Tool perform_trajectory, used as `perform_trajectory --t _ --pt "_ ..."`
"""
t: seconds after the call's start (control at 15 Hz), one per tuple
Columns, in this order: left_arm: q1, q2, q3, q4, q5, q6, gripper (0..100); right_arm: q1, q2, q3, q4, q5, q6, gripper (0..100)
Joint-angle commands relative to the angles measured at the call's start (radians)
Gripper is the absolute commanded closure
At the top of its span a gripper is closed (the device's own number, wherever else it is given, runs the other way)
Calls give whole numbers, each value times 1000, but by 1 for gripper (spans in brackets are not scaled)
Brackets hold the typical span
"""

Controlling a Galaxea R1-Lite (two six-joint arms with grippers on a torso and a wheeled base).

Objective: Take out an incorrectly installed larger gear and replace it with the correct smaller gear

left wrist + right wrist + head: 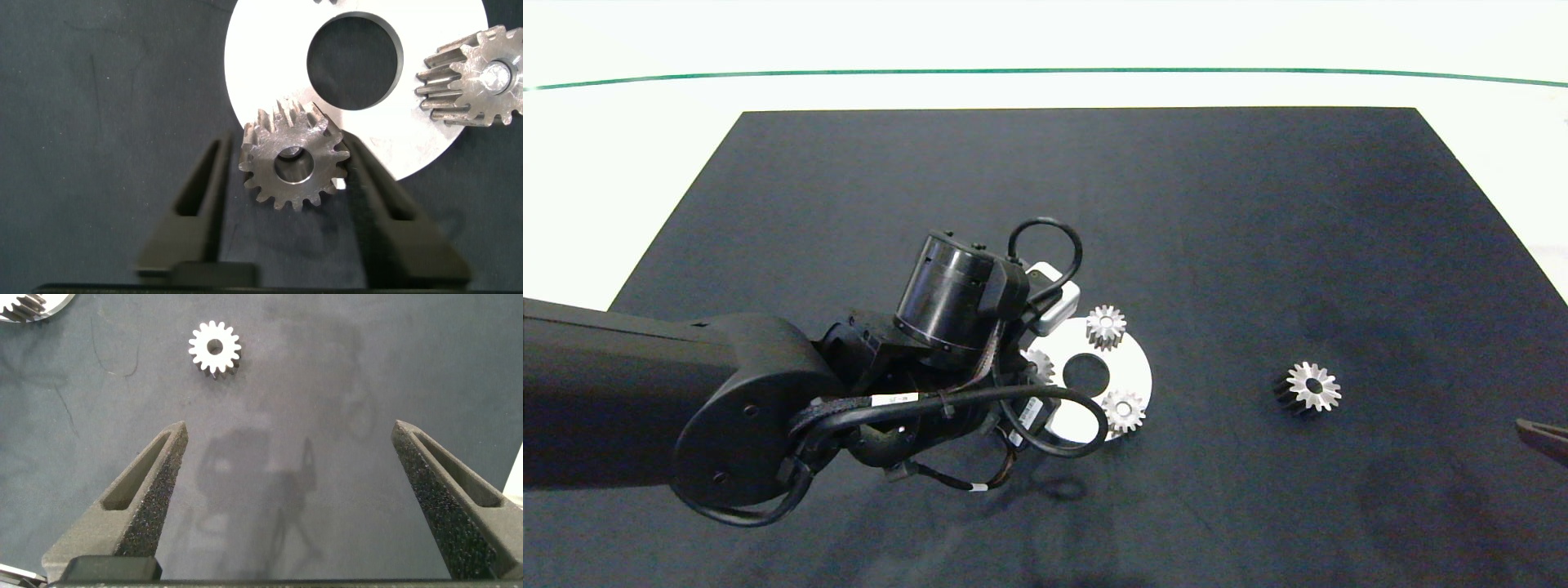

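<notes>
A smaller gear (294, 159), silver with blunt teeth and a round hole, sits between the fingers of my left gripper (290, 155), which is open. The gear hangs over the rim of the round silver disc (270, 65). In the head view the same gear (1039, 365) peeks out from under the left wrist. The larger gear (1311, 387), star-toothed with dark flanks, lies alone on the mat to the disc's right, also seen in the right wrist view (215, 348). My right gripper (286, 429) is open and holds nothing, a short way from the larger gear.
Two more small gears (1106, 326) (1124, 410) stand on the disc (1135, 371) around its central hole (1086, 374). A black mat (1217, 204) covers the white table. The right gripper's fingertip (1543, 437) shows at the right edge.
</notes>
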Motion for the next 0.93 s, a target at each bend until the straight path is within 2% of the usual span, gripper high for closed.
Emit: perform_trajectory --t 0.07,0.4,0.73,0.93 --pt "-1 -1 0 0 2 0 0 0 2 0 2 0 -2 0" --pt "-1 -33 25 16 2 0 0 -1 2 0 2 0 -2 0" --pt "-1 -156 34 134 2 -15 0 -1 2 2 2 0 -2 0" --pt "-2 -171 14 146 2 -17 0 -1 2 2 2 0 -3 0"
